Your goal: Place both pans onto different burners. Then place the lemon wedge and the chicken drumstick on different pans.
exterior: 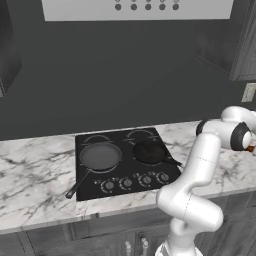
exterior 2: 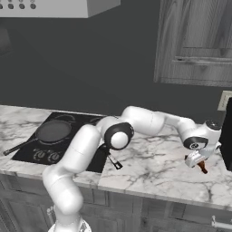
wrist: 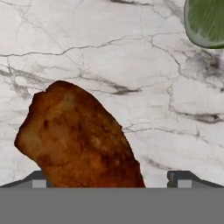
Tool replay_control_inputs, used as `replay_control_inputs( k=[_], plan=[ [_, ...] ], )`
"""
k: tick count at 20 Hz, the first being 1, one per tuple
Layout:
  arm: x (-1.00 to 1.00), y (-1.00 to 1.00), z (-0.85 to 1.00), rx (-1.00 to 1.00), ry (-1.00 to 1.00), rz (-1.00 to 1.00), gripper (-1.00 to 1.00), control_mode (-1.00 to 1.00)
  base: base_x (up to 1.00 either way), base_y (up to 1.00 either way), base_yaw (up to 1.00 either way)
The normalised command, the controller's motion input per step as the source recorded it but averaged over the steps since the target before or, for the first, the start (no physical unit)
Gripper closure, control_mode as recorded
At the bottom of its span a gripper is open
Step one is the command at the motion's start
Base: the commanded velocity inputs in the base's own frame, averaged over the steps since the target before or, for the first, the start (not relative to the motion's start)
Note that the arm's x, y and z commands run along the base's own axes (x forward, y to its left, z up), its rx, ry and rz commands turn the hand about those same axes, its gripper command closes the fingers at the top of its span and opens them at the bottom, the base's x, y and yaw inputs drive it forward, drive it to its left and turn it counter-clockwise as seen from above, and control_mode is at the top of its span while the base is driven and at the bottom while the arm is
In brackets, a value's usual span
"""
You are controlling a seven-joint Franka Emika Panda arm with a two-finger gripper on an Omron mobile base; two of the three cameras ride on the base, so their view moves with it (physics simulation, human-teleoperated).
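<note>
The wide grey pan [exterior: 100, 156] lies on the front left burner of the black cooktop [exterior: 127, 166], its thin handle reaching over the left edge. On the right burner rests the smaller black pan [exterior: 149, 151]. Far to the right, over the marble counter, my gripper [exterior 2: 199, 162] points down and is open. The orange-brown chicken drumstick [wrist: 78, 140] lies just beneath it, between the spread fingertips [wrist: 180, 178] and nearer the left one. The lemon wedge [wrist: 205, 22] lies on the marble beyond the drumstick. The drumstick [exterior 2: 202, 168] shows as a small brown piece under the hand.
A marble counter [exterior: 35, 175] runs on both sides of the cooktop. Round knobs [exterior: 127, 183] line the cooktop's front. A dark object [exterior 2: 226, 136] stands at the counter's far right, close to my hand. A wall cabinet [exterior 2: 195, 41] hangs above.
</note>
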Motion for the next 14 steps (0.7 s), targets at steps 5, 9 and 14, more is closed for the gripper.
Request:
replay_control_inputs(
  k=[5,9,14],
  plan=[
    [0.08,0.0,-0.31,-0.02,0.0,0.02,1.0,-1.0,0.0,0.0,0.0],
    [0.14,0.0,-0.36,-0.04,0.0,0.01,1.0,-1.0,0.0,0.0,0.0],
    [0.02,0.0,-0.25,-0.01,0.0,0.0,1.0,-1.0,0.0,0.0,0.0]
  ],
)
